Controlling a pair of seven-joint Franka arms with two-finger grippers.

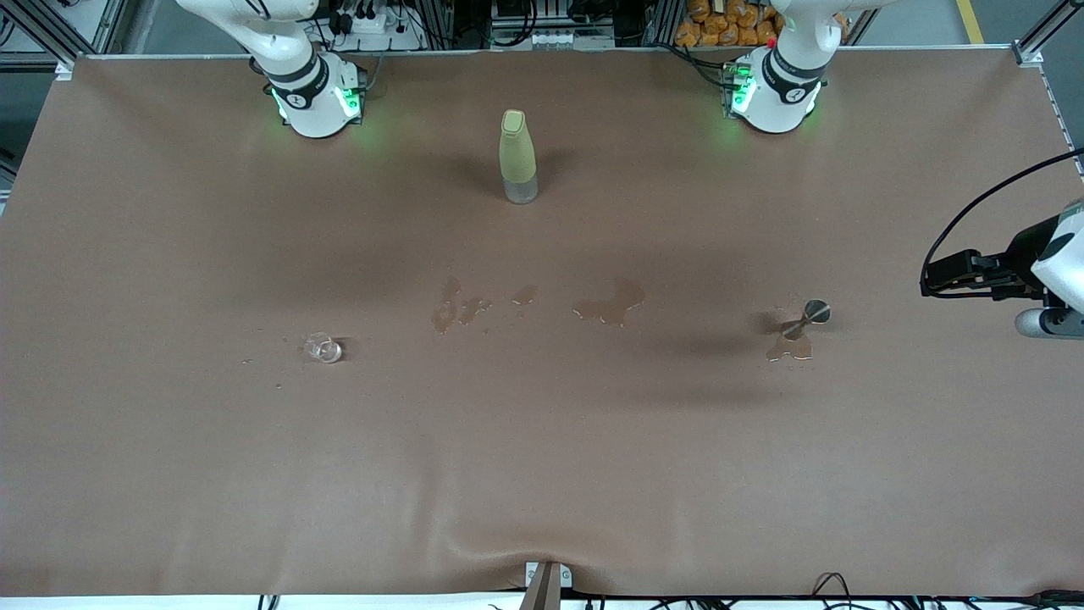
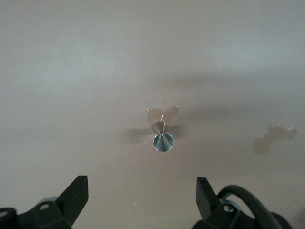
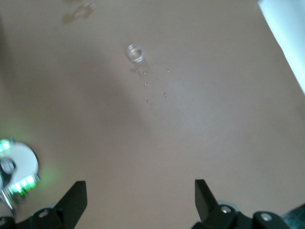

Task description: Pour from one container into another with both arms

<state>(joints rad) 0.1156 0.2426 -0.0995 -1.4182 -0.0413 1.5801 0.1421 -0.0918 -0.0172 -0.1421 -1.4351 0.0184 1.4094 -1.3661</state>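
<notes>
- Nearest the front camera sits the cup (image 1: pixel 323 348), clear glass, on the brown cloth (image 1: pixel 542 474) toward my right arm's end of the table; a few droplets (image 3: pixel 156 90) speckle the cloth just beside it.
- Next comes the jigger (image 1: pixel 804 322), shiny metal, toward my left arm's end, a little farther from the camera than the cup and well apart from it. It touches a small puddle (image 1: pixel 789 349) that spreads at its foot.
- Between cup and jigger, slightly farther back, lie more wet patches (image 1: pixel 608 303) on the cloth.
- My left gripper (image 2: pixel 142 195) hangs in the air over the cloth at my left arm's end of the table, fingers spread wide and holding nothing; the jigger shows ahead of it, apart from my fingertips (image 2: pixel 78 188).
- My right gripper (image 3: pixel 140 198) is also up over bare cloth close to my right base, fingers wide, empty; the cup is well clear of it.
- Farthest stands the bottle (image 1: pixel 517 157), pale yellow-green, upright, between my two bases.
</notes>
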